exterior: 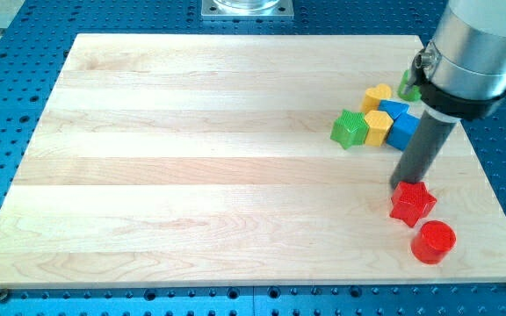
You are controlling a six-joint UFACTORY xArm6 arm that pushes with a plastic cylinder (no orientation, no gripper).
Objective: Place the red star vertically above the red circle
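Observation:
The red star (pixel 412 203) lies near the board's lower right. The red circle (pixel 433 241) lies just below and to the right of it, almost touching. My tip (pixel 401 183) stands at the star's upper left edge, touching or nearly touching it. The rod rises from there to the silver arm at the view's top right.
A cluster of blocks sits above the star: a green star (pixel 349 129), a yellow block (pixel 377 126), another yellow block (pixel 378 95), a blue block (pixel 401 130) and a blue block (pixel 393 109). A green block (pixel 407 83) is partly hidden behind the arm. The board's right edge (pixel 499 211) is close.

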